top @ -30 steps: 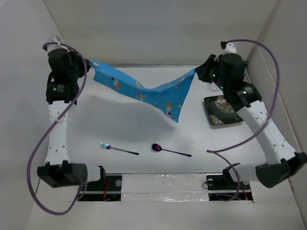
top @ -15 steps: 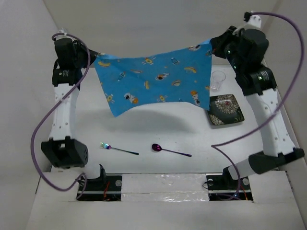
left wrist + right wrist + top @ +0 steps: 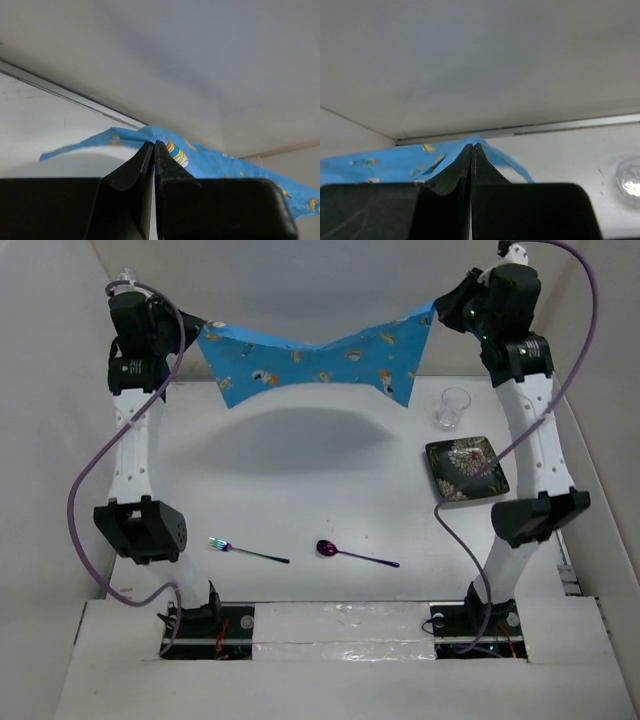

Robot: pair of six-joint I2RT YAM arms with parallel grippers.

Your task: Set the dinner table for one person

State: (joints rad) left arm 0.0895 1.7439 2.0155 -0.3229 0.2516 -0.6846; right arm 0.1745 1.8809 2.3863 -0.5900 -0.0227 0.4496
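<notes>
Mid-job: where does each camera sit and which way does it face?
Top external: above and behind the bases, looking down on the dinner table; left arm and right arm hold up the cloth mat.
Left wrist: on the left arm, facing the back wall; left claw shut on a mat corner.
Right wrist: mirrored; right claw shut on the other corner, glass at lower right.
Shared: all show the mat.

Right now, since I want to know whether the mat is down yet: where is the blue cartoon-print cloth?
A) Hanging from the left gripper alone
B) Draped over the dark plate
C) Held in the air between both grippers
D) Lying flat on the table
C: the left gripper and right gripper each pinch a corner of the cloth, which sags between them above the table.
</notes>
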